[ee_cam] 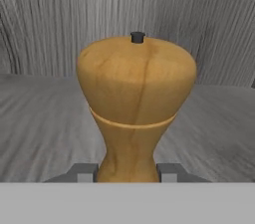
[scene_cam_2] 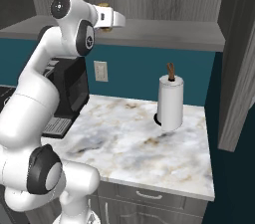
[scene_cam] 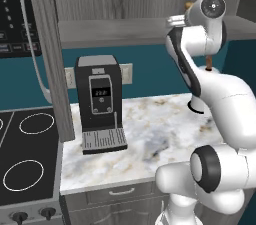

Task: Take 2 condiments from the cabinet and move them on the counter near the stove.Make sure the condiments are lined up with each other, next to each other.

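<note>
Wooden mill, seemingly between end effector fingertips.

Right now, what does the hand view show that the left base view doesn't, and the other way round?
Hand view alone: the gripper shut on the waist of the wooden mill, its dark knob on top. Left base view alone: the coffee machine, the stove and the marble counter. Both show the grey cabinet shelf.
</note>
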